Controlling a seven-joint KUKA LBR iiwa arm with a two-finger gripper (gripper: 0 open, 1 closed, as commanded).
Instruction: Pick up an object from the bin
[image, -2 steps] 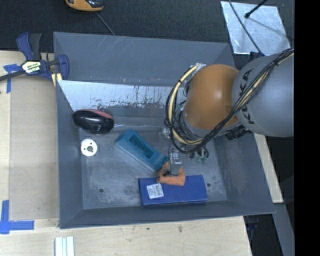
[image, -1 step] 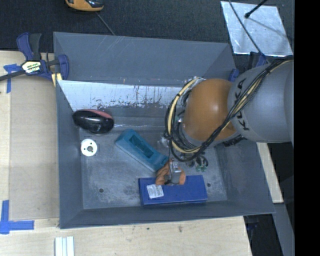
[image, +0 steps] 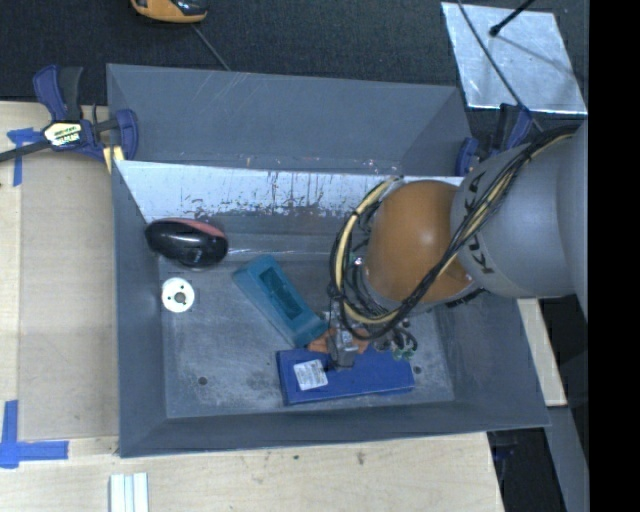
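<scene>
- Plainly, the nearest candidate is a flat dark blue box (image: 365, 381) with a white label (image: 311, 376). It lies flat on the floor of the bin (image: 300, 125) at about 6 o'clock, close to the near wall.
- It is not lifted: it rests level on the floor, so the pick itself is not done.
- The pincer (image: 343, 348) is low inside the bin, at the box's 12 o'clock edge toward its labelled end, either just above it or touching it.
- I cannot tell whether the pincer is released or clenched, as its tip is lost under the wrist and cables (image: 352, 262). Nothing can be seen held in it.
- A teal oblong block (image: 275, 292) lies slantwise at 10 o'clock from the box. Its lower end is just beside the pincer, so either thing could be the target.
- Further out, a black and red rounded thing, like a computer mouse (image: 187, 243), sits at 10 o'clock of the floor, with a small white disc (image: 178, 296) at 9 o'clock. Both are well apart from the pincer.
- By my judgement the approach and descent are largely made. What is left is a sure grip, the lift clear of the floor and the carry out above the rim.
</scene>
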